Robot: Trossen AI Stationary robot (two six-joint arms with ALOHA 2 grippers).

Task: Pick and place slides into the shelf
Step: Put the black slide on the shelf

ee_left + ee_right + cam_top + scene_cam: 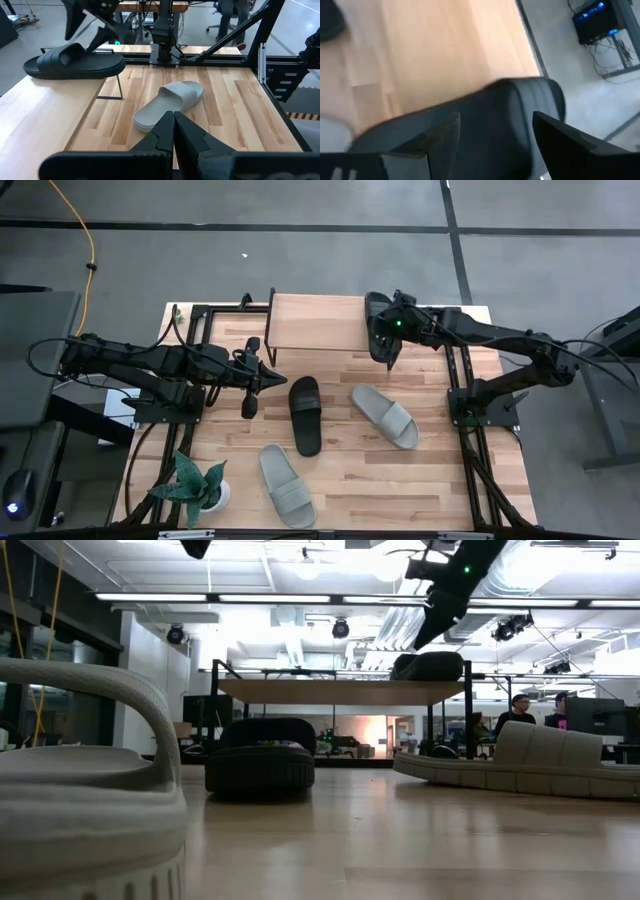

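The shelf (310,322) stands at the table's far edge, a light plank on thin black legs. One black slide (377,322) lies on the plank's right end, sole down (75,62) (428,666). My right gripper (389,345) hovers just above it, open, with a finger on either side of the strap (495,125). The other black slide (306,413) lies on the table's middle. One grey slide (384,415) lies to its right, and another (287,485) lies near the near edge. My left gripper (268,377) is shut, left of the table's black slide (173,127).
A small potted plant (195,482) stands at the table's near left corner. Black frame rails (465,395) run along both sides of the table. The shelf's left part (300,320) is bare plank. People sit in the room beyond (515,710).
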